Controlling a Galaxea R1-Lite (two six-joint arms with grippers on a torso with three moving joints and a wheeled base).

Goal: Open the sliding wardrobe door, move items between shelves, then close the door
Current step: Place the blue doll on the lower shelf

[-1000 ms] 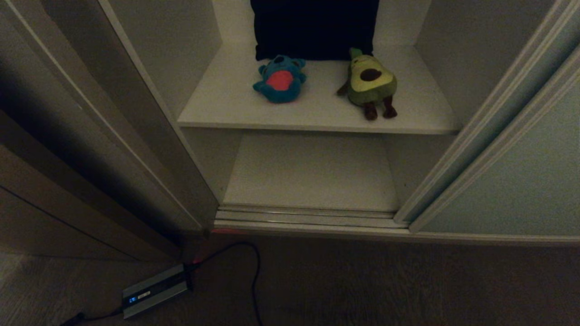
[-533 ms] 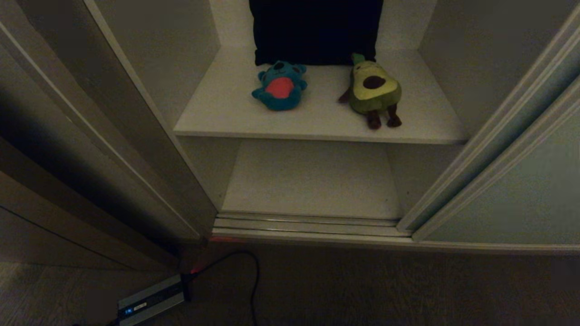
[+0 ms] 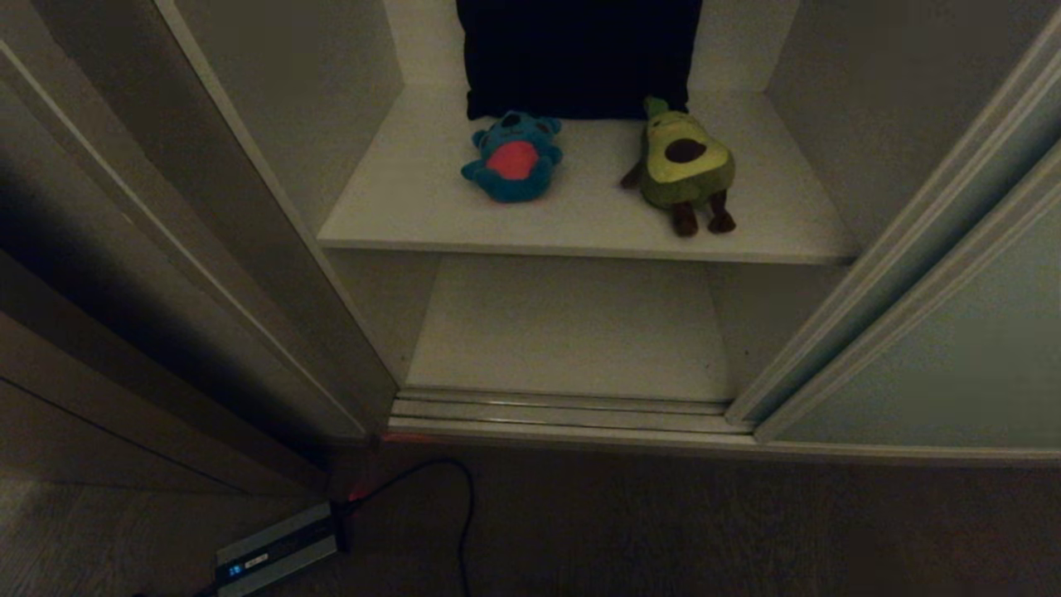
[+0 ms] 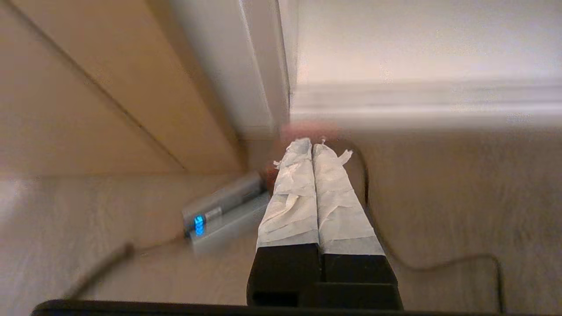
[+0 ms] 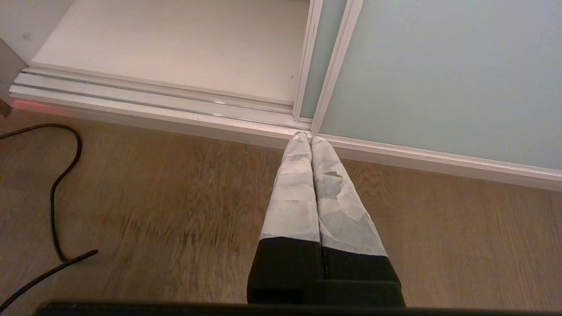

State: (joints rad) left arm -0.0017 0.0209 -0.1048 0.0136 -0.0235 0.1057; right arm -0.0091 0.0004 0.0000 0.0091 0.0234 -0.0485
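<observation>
The matte pale grey-green sliding wardrobe door [image 3: 953, 348] stands pushed aside at the right of the head view, leaving the opening clear, and two small plush toys lie on the upper off-white shelf board [image 3: 398, 207]: a teal monster with a red-pink belly [image 3: 512, 157] at upper centre and, well apart to its right, a green avocado with a brown pit and dark legs [image 3: 685, 166]. The lower off-white shelf board [image 3: 568, 332], below it in the middle of the frame, is where a moved toy would likely go. Neither arm shows in the head view; in their own wrist views the left gripper [image 4: 312, 144] and right gripper [image 5: 306, 138] hang above the wood floor [image 5: 175, 210] with taped fingers pressed together, holding nothing. To do the pick well, one gripper should spread wide before reaching in, come at a toy from the front and close across its soft middle (the dark cushion [image 3: 578, 54] behind leaves little room), then carry it clear of the shelf edge before lowering.
</observation>
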